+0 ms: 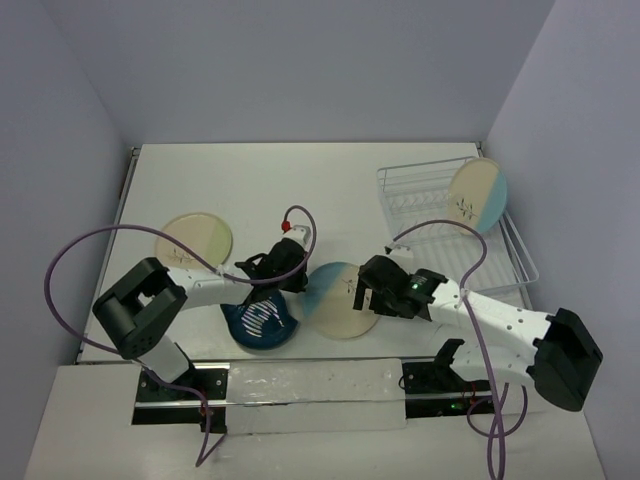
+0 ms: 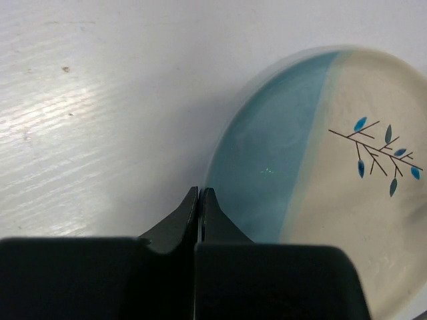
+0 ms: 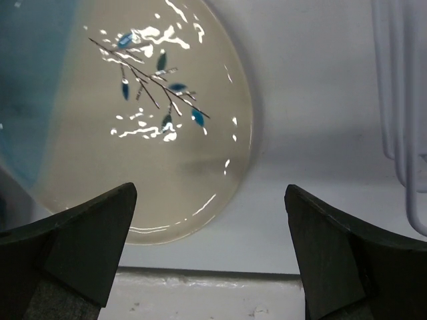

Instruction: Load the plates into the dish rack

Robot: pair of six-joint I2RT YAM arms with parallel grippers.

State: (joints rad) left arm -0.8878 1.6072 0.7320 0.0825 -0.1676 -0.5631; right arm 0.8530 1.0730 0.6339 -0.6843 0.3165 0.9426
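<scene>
A cream-and-light-blue plate with a dark sprig [image 1: 340, 300] lies at the table's middle front, between the two grippers. My left gripper [image 1: 299, 283] is shut on the plate's blue left rim [image 2: 267, 167]. My right gripper [image 1: 362, 291] is open at the plate's right side; in the right wrist view [image 3: 210, 200] the plate's cream edge [image 3: 133, 133] lies ahead, towards the left finger. A second sprig plate [image 1: 478, 195] stands in the wire dish rack [image 1: 420, 205] at the back right. The pale yellow plate [image 1: 194, 240] lies at the left. The dark teal leaf dish [image 1: 260, 322] sits under my left arm.
The rack's white wires [image 3: 400, 100] show at the right edge of the right wrist view. The table's front edge [image 3: 200, 273] runs just below the right gripper. Purple cables loop over both arms. Walls close the table in on three sides.
</scene>
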